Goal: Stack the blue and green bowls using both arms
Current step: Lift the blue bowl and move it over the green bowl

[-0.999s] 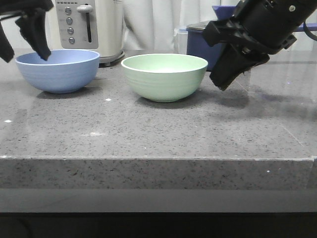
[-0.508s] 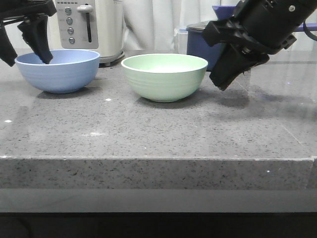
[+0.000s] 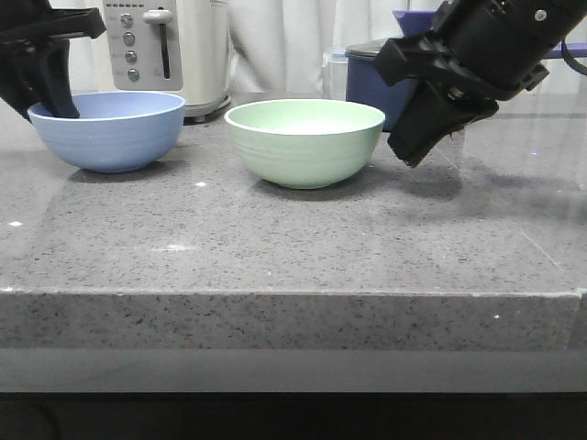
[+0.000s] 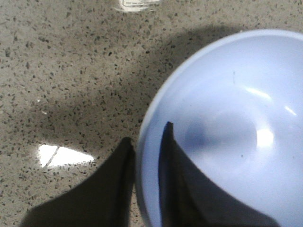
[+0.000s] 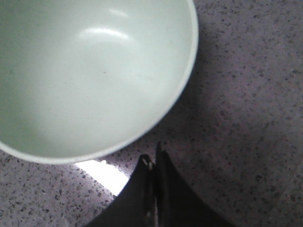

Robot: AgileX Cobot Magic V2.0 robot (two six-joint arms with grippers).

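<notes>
At the left edge of the front view, the blue bowl (image 3: 107,129) sits on the grey speckled counter (image 3: 293,247), and the left gripper (image 3: 41,87) comes down over its far-left rim. The left wrist view shows that gripper (image 4: 147,142) with its fingers (image 4: 173,156) narrowly parted, one inside the bowl (image 4: 227,123) and one outside, the rim running through the gap; whether they are pressing on it I cannot tell. In the centre of the front view the green bowl (image 3: 304,140) stands upright, well apart from the blue one, with a bare strip of counter between them. The right gripper (image 3: 417,151) hangs at the upper right, tilted down toward the green bowl's right side, near it but not touching. In the right wrist view its fingers (image 5: 152,165) are pressed together with nothing between them, just outside the pale rim (image 5: 187,85). Behind the bowls, along the top of the frame, stand a toaster (image 3: 167,50) and a dark blue pot (image 3: 376,78). A wide band of open counter runs from the bowls to the front edge.
</notes>
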